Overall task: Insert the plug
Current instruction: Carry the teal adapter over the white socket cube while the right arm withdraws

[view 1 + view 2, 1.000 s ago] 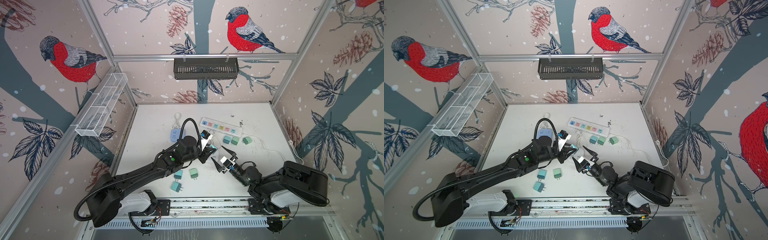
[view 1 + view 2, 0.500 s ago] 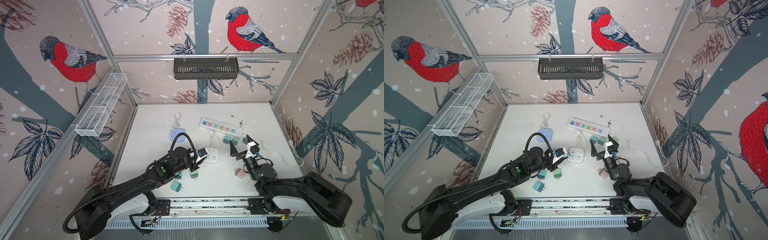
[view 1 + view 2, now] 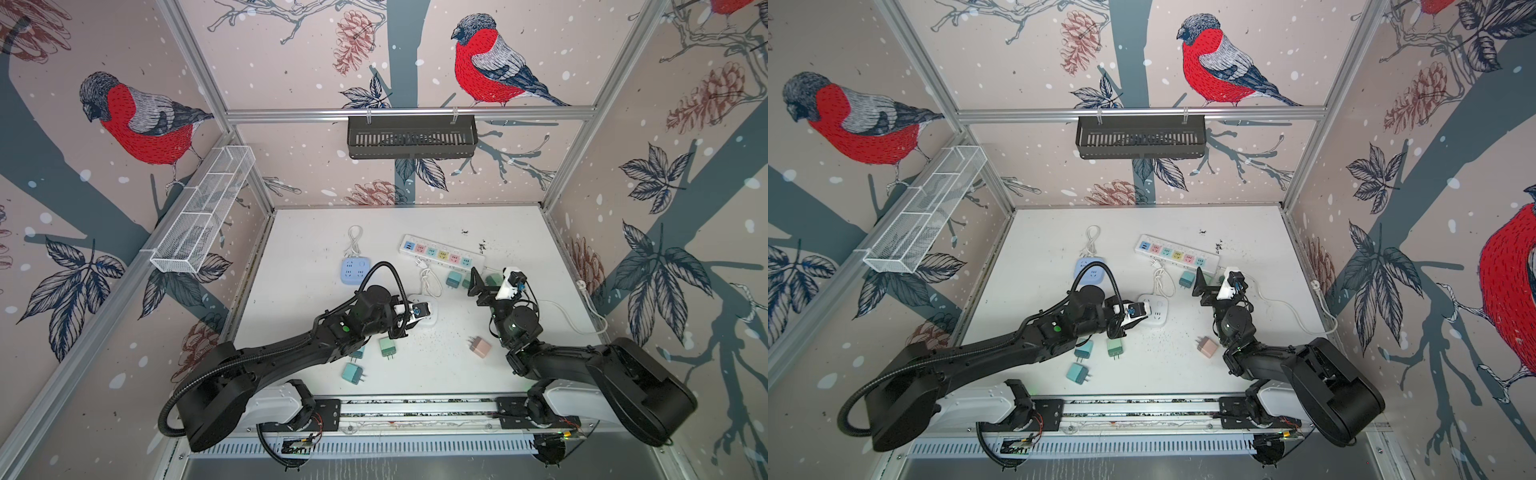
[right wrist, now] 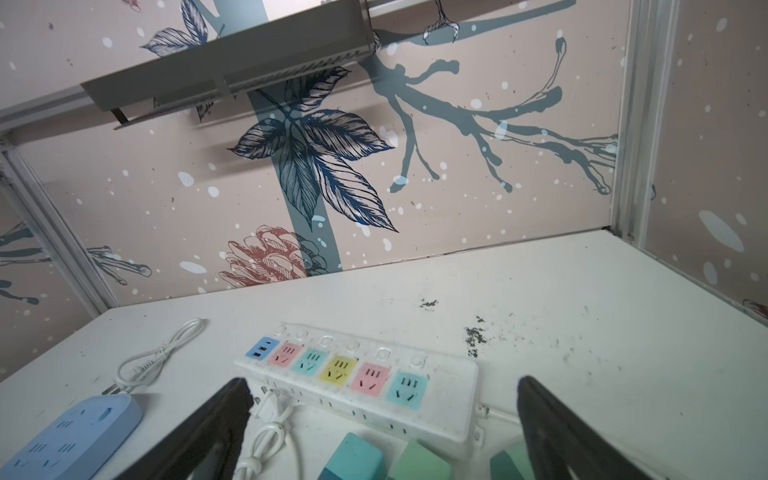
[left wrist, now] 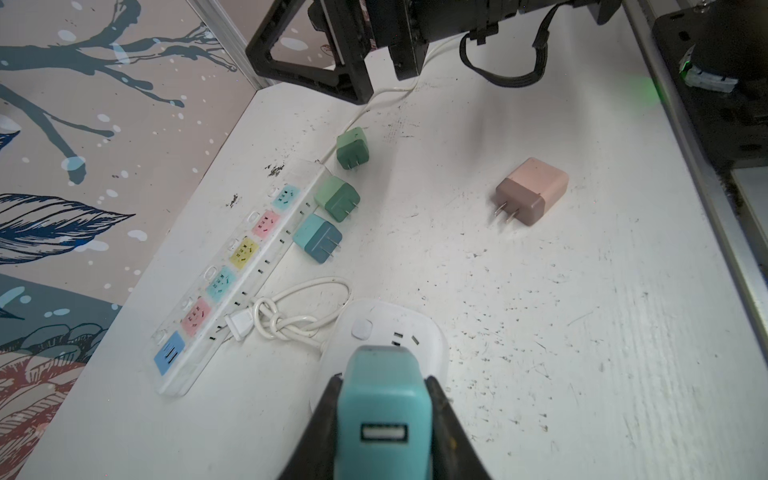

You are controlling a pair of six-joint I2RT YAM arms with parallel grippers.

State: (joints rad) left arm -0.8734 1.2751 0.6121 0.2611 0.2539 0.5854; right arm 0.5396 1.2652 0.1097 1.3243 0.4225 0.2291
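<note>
left tool (image 5: 383,384) clamped on teal plug (image 5: 384,432) at white socket block (image 5: 415,332); right tool (image 4: 384,388) wide open, empty, near power strip (image 4: 440,382).

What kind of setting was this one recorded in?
Probably a lab test booth, not a home: bird-print panels in an aluminium frame box in a white table, the left arm and right arm sit on a rail, and a strip and loose plugs serve as props.
</note>
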